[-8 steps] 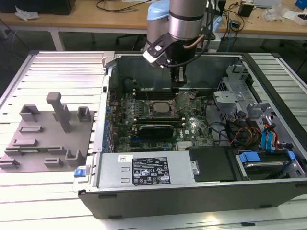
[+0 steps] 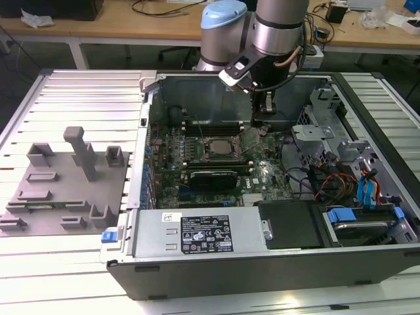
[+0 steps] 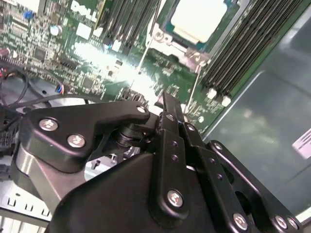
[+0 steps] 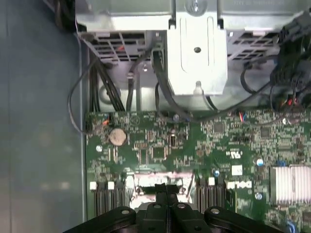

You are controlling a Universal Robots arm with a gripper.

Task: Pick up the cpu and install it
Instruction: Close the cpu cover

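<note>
Pale, perhaps metal top on the cpu (image 3: 199, 19), glossy motherboard (image 3: 97, 63), matt black tool (image 4: 167, 188) with shiny screws (image 3: 175, 198).

Counted: 1 cpu (image 3: 199, 19), 1 motherboard (image 4: 160, 145), 1 case (image 2: 262, 275), 1 grey tray (image 2: 62, 187).

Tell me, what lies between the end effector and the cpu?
In the second wrist view, a stretch of green circuit board and the socket's metal frame edge lie between the end effector and the cpu.

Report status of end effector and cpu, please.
End effector shut, empty, beside socket. Cpu lies in socket, not held. No obstruction seen between them.
</note>
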